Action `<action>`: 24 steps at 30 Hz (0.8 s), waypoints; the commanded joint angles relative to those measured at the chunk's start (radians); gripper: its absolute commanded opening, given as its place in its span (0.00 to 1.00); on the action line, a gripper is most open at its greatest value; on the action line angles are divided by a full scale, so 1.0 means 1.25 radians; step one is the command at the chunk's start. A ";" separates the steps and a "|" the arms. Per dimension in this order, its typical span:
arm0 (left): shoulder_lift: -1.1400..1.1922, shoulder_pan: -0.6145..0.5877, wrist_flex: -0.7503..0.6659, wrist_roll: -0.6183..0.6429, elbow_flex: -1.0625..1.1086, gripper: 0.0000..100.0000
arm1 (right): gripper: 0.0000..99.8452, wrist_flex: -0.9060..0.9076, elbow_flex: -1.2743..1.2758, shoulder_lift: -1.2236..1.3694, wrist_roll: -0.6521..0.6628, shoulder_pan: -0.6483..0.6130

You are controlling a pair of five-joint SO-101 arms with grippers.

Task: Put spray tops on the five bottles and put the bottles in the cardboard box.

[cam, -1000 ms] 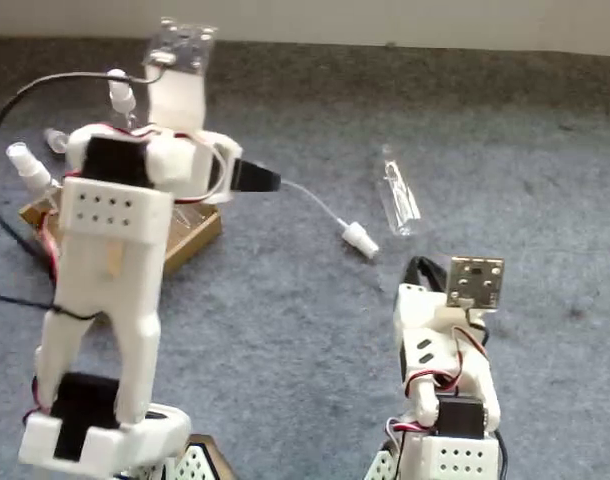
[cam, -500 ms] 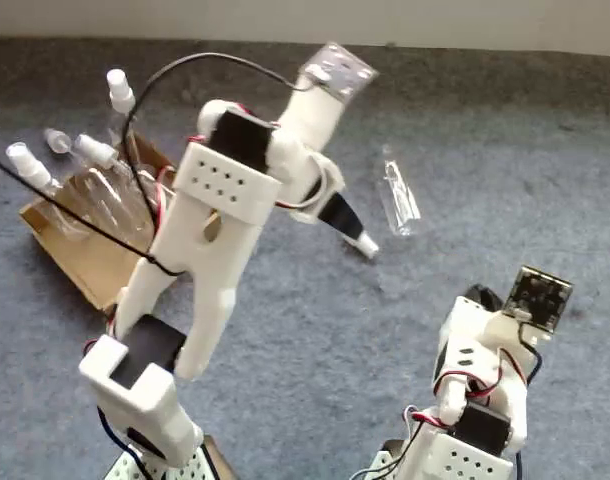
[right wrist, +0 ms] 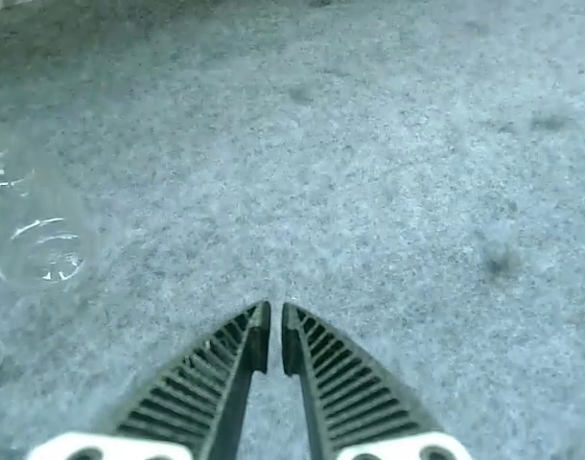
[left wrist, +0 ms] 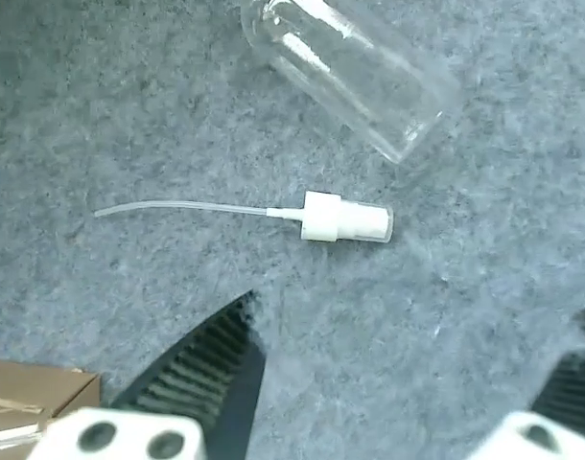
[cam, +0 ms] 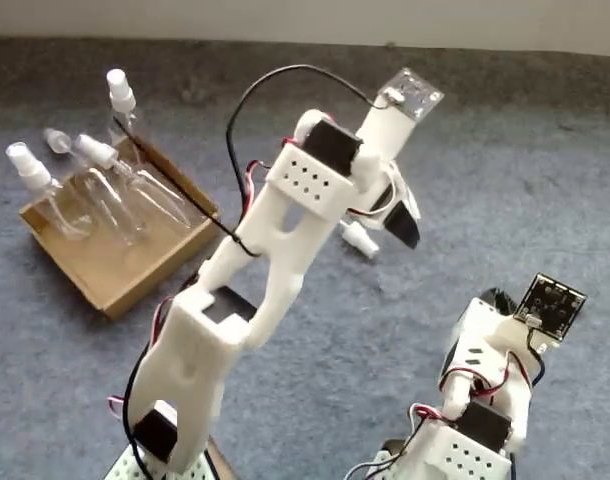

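Note:
A loose white spray top (left wrist: pixel 345 218) with a thin dip tube lies flat on the grey carpet. Just beyond it lies an uncapped clear bottle (left wrist: pixel 355 62) on its side. My left gripper (left wrist: pixel 419 311) hangs open above them, its fingers wide apart on either side of the spray top and nothing between them. From above, the left gripper (cam: pixel 397 218) covers the bottle, with the spray top (cam: pixel 360 240) beside its black finger. The cardboard box (cam: pixel 120 285) at the left holds several capped bottles (cam: pixel 95 190). My right gripper (right wrist: pixel 275 321) is shut and empty, low over the carpet, with the clear bottle (right wrist: pixel 34 240) off to one side.
The left arm (cam: pixel 275 240) stretches diagonally across the middle of the table, its black cable looping over it. The right arm's base (cam: pixel 485 400) sits folded at the front right. Open carpet lies to the far right and between the box and the spray top.
The left arm has swung from above the cardboard box to the right and now hangs over the loose spray top and bottle. The right arm has shifted a little to the right.

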 commanded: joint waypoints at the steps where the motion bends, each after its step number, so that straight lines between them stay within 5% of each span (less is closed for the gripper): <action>1: 0.102 -0.003 -0.052 0.053 -0.105 0.38 | 0.02 -0.023 0.112 -0.009 0.009 -0.012; 12: 0.258 -0.029 -0.144 0.157 -0.370 0.38 | 0.02 -0.025 0.112 -0.009 0.009 -0.010; 24: 0.390 -0.030 -0.146 0.158 -0.483 0.38 | 0.02 -0.023 0.115 -0.009 0.009 -0.003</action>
